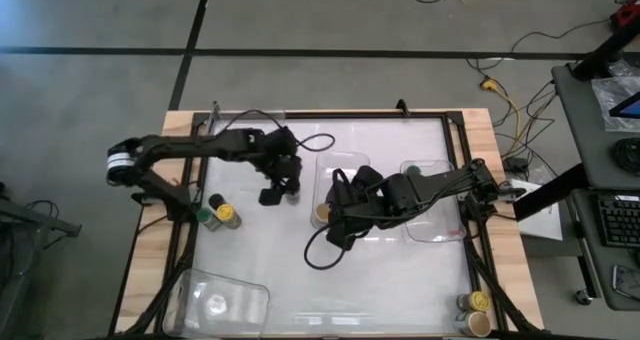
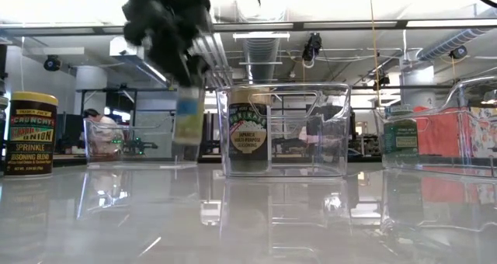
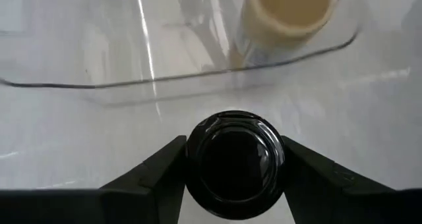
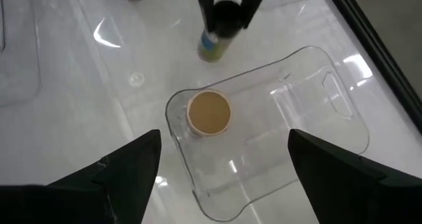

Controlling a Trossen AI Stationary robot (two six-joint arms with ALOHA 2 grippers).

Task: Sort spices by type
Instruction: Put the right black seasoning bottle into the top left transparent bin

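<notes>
My left gripper (image 1: 283, 188) (image 3: 234, 168) is shut on a black-lidded spice jar (image 3: 235, 163) (image 2: 188, 116), just left of the middle clear bin (image 1: 345, 170). A tan-lidded jar (image 4: 209, 112) (image 1: 322, 213) stands on its base in that bin's near left corner. My right gripper (image 1: 332, 225) (image 4: 224, 178) hangs open above the bin and touches nothing. A green-lidded jar (image 1: 205, 217) and a yellow-lidded jar (image 1: 228, 215) stand together at the table's left. Two more jars, a yellow-lidded one (image 1: 479, 301) and a tan-lidded one (image 1: 478, 323), stand at the near right corner. My left gripper pinches the black-lidded jar between its two fingers (image 3: 165, 174) at the lid's rim (image 3: 198, 148), one finger on each side. The fingers come from above, pointing down. The jar hangs upright below them (image 4: 212, 46), its base close above the table.
A second clear bin (image 1: 440, 215) lies under the right arm, and a third (image 1: 225, 300) sits at the near left corner. Dark rails run along the table's left and right edges. Bare table shows between the left jars and the middle bin, and along the near edge.
</notes>
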